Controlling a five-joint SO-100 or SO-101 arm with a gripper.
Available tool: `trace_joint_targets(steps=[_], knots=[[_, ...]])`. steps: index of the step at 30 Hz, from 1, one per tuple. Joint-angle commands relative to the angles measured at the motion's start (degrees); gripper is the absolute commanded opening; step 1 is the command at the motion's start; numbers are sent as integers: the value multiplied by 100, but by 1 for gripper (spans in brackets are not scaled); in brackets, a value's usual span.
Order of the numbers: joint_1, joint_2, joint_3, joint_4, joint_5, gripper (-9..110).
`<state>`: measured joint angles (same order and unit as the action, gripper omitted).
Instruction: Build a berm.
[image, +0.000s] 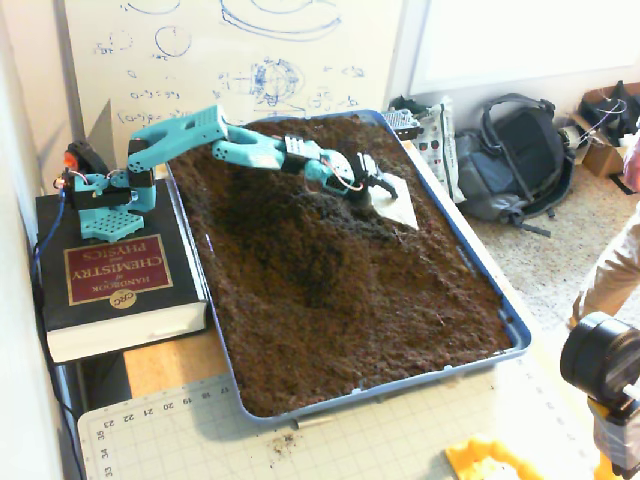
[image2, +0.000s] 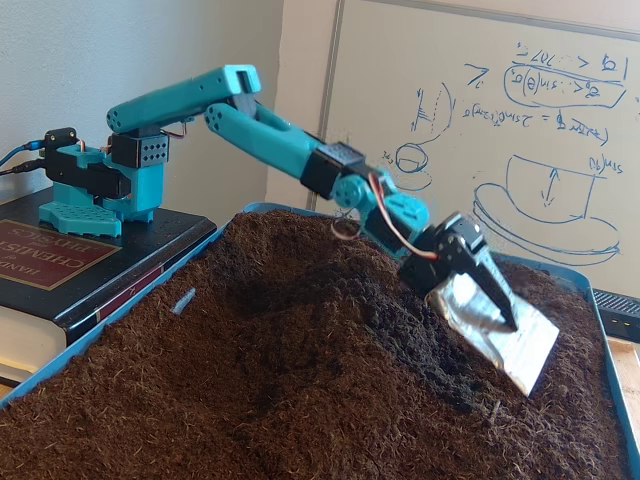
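Far left in both fixed views: a thick dark book, partly cut off by the edge in the low side view. On top of it, the blue arm's base. Under the book, a wooden bench, mostly covered.

Next, a blue tray full of dark brown soil. In the low side view, only bits of the rim seen; near end cut off.

In the middle of the tray, the berm: a long low hump of darker, crumbly soil running down the tray. Hard to tell where its sloping sides end and the flat soil starts.

Further right, the arm stretched out low over the soil, with the fingers near the right side of the tray. Wrapped in a flat shiny silver blade, like a little shovel, tip down at the soil. Open or closed: cannot tell, hidden under the wrap. Touching the soil or just above it: cannot tell.

Behind, a whiteboard with blue drawings, top cut off. Far right in the high view, a dark backpack on the floor.
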<state>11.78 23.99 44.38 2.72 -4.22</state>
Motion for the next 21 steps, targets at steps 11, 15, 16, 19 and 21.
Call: trace_joint_targets(steps=[11,15,16,19,21], knots=[[360,-949,-589,-1046,-308,0],[360,-1081,-589,-299,-299,0],[352,-1055,-589,53,-299,0],[352,-870,-598,1213,-308,0],[360,-747,-598,1916,-308,0]])
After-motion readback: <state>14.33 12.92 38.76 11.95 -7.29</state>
